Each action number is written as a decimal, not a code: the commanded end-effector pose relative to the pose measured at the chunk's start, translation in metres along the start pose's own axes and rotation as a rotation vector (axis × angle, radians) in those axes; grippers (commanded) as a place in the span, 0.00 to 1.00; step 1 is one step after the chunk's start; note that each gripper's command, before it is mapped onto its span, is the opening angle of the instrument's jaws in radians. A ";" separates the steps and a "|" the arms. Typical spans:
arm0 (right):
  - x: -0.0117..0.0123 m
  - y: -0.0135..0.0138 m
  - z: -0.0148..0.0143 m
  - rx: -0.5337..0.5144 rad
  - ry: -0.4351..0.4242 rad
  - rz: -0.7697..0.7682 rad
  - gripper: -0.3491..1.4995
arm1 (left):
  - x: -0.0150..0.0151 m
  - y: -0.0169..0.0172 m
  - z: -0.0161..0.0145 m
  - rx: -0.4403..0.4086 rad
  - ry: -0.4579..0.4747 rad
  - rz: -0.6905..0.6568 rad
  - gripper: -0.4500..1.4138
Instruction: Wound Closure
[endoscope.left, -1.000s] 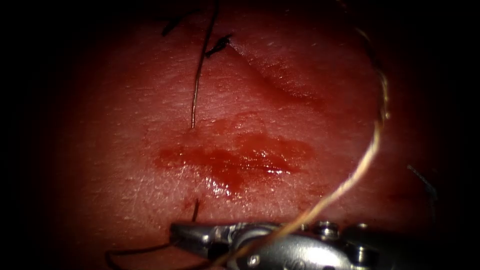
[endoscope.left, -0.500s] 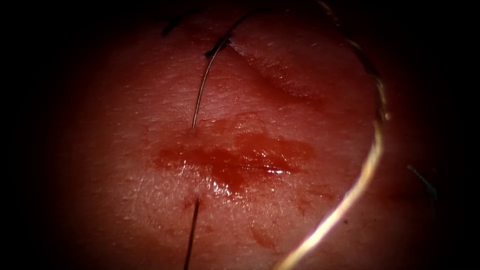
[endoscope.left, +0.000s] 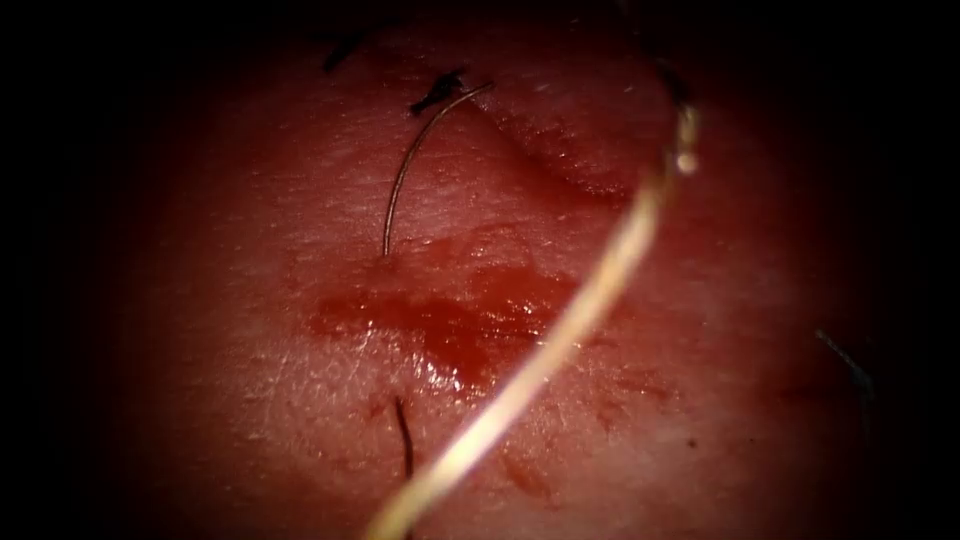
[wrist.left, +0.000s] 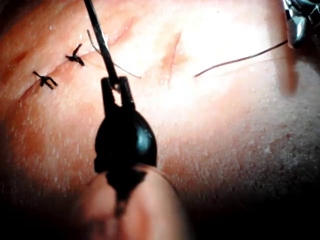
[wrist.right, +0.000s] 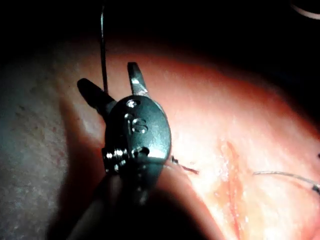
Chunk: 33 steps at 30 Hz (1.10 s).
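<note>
Endoscope view: thread (endoscope.left: 560, 340) above tissue (endoscope.left: 250, 330).

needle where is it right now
In the endoscope view no needle shows; a near stretch of thread arcs above the tissue, not in it, from bottom centre across the red fluid toward upper right; the left tool grips it.

Tissue (endoscope.left: 250, 330): pinkish-red, fine pale skin grain. Red fluid (endoscope.left: 460, 320): darker glossy red patch along cut, white glints. Near thread: pale gold curve (brightest mid-length). Thread (endoscope.left: 400, 190) at tissue: thin, dark. Knots (wrist.left: 75, 57): black, cross-shaped. Left claw (wrist.left: 114, 87): black. Right claw (wrist.right: 112, 87): silver-grey metal, stamped digits on body.
</note>
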<state>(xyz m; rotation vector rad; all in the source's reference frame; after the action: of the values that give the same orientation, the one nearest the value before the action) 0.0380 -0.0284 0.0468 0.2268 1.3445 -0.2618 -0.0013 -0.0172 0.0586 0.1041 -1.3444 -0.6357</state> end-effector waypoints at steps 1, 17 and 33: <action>-0.0009 0.0012 0.0004 -0.015 -0.007 -0.004 0.82 | 0.0004 -0.0001 0.0007 0.001 -0.001 0.000 0.00; -0.0090 0.0029 0.0025 -0.178 -0.181 -0.095 0.87 | 0.0004 -0.0001 0.0008 0.002 0.001 0.001 0.00; -0.0089 0.0021 0.0007 -0.176 -0.182 -0.104 0.49 | 0.0017 0.0006 0.0009 0.008 -0.001 -0.012 0.00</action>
<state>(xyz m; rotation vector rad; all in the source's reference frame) 0.0368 -0.0262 0.0553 -0.0184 1.1925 -0.2437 -0.0011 -0.0172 0.0600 0.1173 -1.3462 -0.6406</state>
